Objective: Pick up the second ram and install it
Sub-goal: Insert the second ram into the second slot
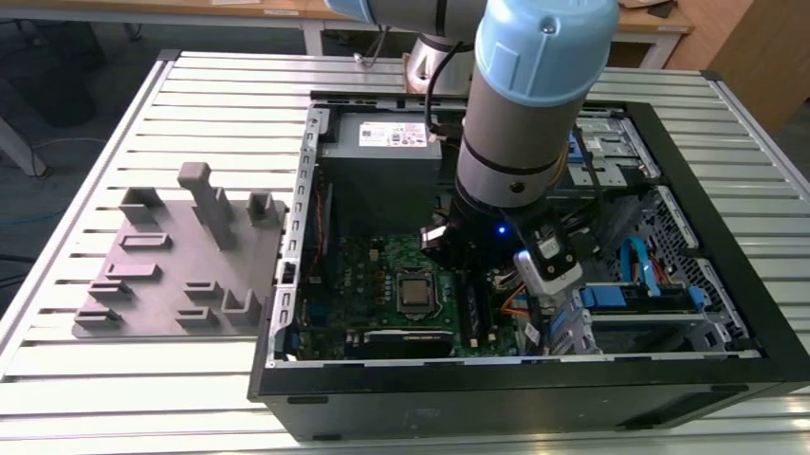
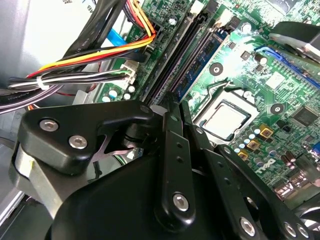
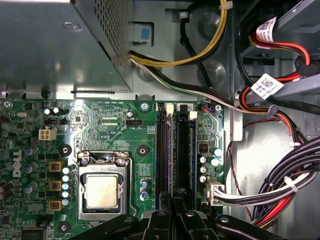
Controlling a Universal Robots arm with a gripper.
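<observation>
**Inside the open computer case: tool pressed together above the memory slots**

Inside the open computer case, which lies on the slatted metal surface, the arm reaches down over the green motherboard. In both wrist views the tool hangs over the row of long memory slots, its two black fingers drawn together with only a thin slit between them. Nothing can be made out in that slit.

In the second wrist view, a long thin stick with a row of black chips stands seated in one slot, just beside the line of the fingertips. This appears to be the second ram, though I cannot tell for certain. The silver processor sits in its socket beside the slots. Bundles of coloured cables run along the other side of them.

In the exterior view a grey fixture block with upright posts stands on the surface, outside the case, at the exterior view's left.
</observation>
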